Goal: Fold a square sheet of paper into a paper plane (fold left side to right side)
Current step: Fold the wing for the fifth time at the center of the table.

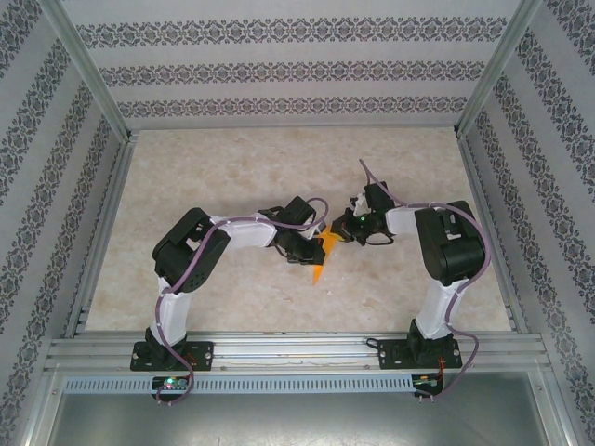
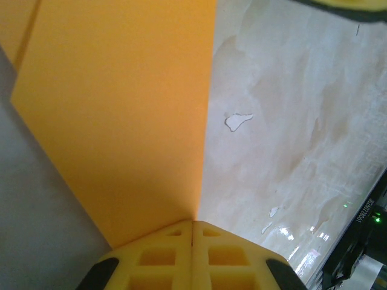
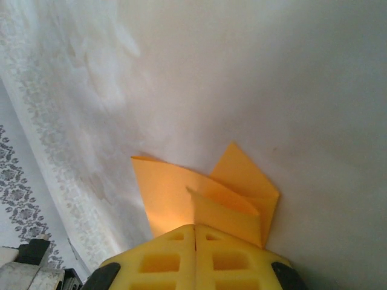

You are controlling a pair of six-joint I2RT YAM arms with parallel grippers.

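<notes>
Meanwhile, seemingly raised just off mid-tabletop [image 1: 232, 167]: partly folded square sheet of paper [image 1: 323, 255], long axis running toward the near edge. Pinched on its left edge by left claw [image 2: 192, 225] and on its right by right claw [image 3: 195, 228], both pressed together on it. Equally near; left-to-right fold apparently next.

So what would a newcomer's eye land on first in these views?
The bright orange paper stands out at the middle of the pale marbled table. The left gripper is shut on a flat stretch of it, and the right gripper is shut on a folded, layered part.
</notes>
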